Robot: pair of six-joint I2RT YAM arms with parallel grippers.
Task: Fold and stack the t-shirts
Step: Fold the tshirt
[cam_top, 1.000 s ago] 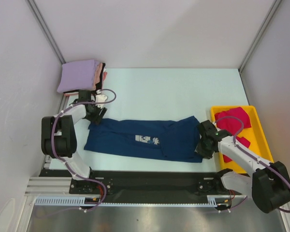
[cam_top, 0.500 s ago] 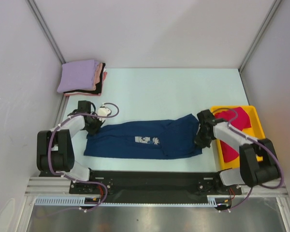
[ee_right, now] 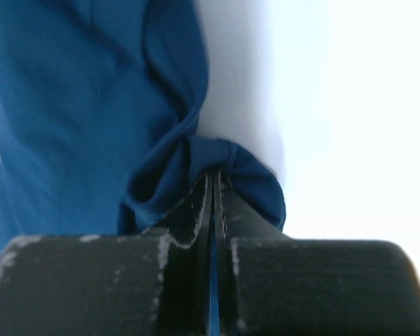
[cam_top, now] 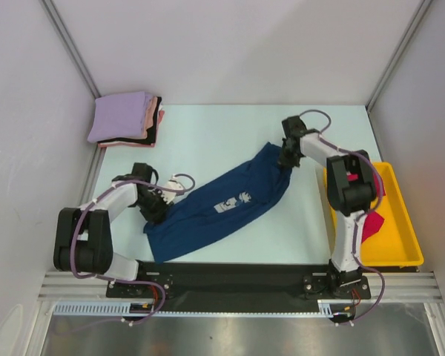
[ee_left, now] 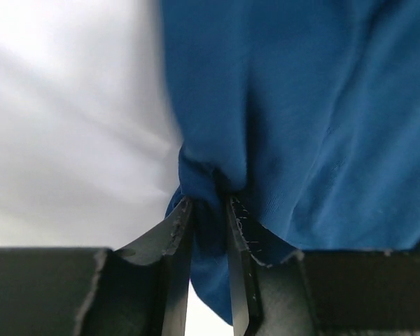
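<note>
The navy blue t-shirt (cam_top: 221, 208) with the small white print lies stretched slantwise on the table, low at the left, high at the right. My left gripper (cam_top: 159, 208) is part open on its near-left end; the cloth (ee_left: 301, 126) is pinched between the jaws (ee_left: 208, 210). My right gripper (cam_top: 285, 159) is shut on its far-right end, with a fold of cloth (ee_right: 91, 98) clamped at the tips (ee_right: 214, 178). A folded stack with a lavender shirt (cam_top: 121, 115) on top and pink and black beneath sits at the far left. A crimson shirt (cam_top: 371, 219) lies in the yellow tray (cam_top: 400, 222), partly hidden by my right arm.
The yellow tray stands along the right edge of the table. White walls with metal posts close in the left, back and right sides. The black rail with both arm bases (cam_top: 230, 274) runs along the near edge.
My right gripper has swung from the near right to the far middle right, dragging its end of the navy shirt. My left gripper moved nearer and slightly right. The shirt now lies diagonally.
</note>
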